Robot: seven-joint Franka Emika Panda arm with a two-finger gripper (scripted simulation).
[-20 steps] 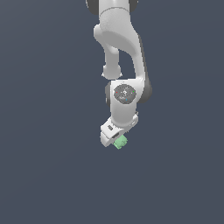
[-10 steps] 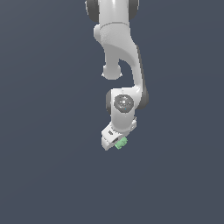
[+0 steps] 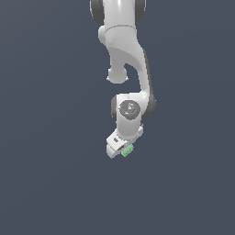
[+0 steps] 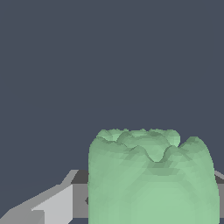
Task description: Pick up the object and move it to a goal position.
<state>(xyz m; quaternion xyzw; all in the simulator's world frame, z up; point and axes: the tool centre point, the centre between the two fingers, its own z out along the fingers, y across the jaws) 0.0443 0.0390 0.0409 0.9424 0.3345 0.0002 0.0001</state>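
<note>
Object [image 3: 127, 150], the light-green bumpy lump, sits between my fingers, so by my reckoning the pick-up is done. From the exterior view's left, my gripper [image 3: 120, 150] shows first, white and tilted, closed on the lump, which pokes out on the exterior view's right of it. In the wrist view the object [image 4: 151, 179] fills the frame close to the camera. No counter edge, corner or goal marker shows, so I cannot judge how much of the carry remains.

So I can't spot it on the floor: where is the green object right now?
The green object sits at the tip of the gripper, below the arm's wrist near the exterior view's centre; in the wrist view it fills the foreground against a finger.
</note>
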